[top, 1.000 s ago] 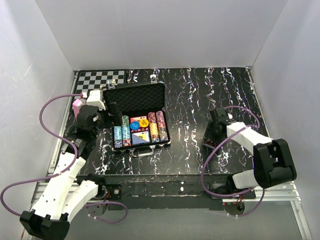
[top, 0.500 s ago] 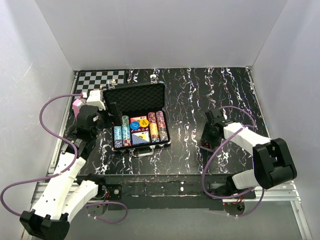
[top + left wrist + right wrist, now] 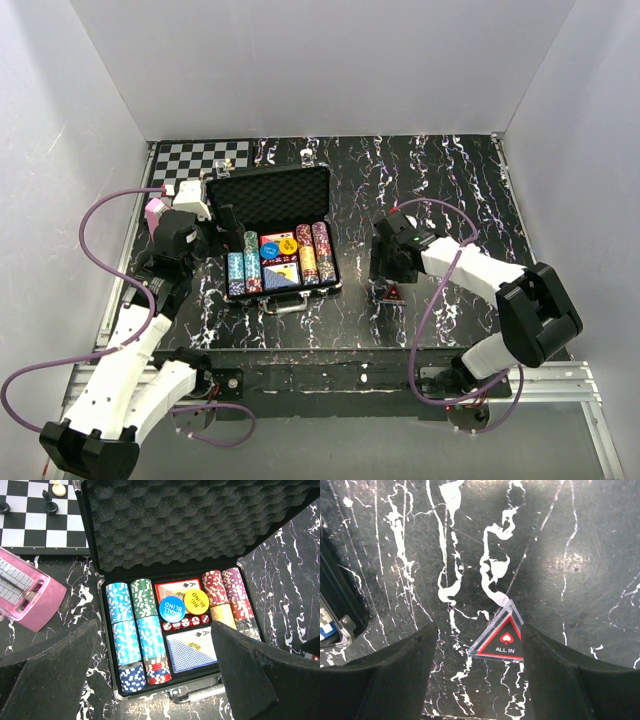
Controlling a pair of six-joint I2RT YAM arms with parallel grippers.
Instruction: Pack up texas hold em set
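Far left, near a black-and-white chessboard (image 3: pixel 40 515) and pink plastic box (image 3: pixel 30 597): left gripper (image 3: pixel 155 630), spread wide, empty, facing the open black ribbed briefcase (image 3: pixel 270 190), foam-lined, chips and cards inside, left of centre. Further right, flat on black marbled table (image 3: pixel 450 180): clear triangular "ALL IN" token (image 3: pixel 502 640). Straddling it: right gripper (image 3: pixel 476 635), partly spread, gripping nothing.

top: overhead, far | left wrist: close above case (image 3: pixel 175 525), shared with top | right wrist: close above table (image 3: pixel 560 540)
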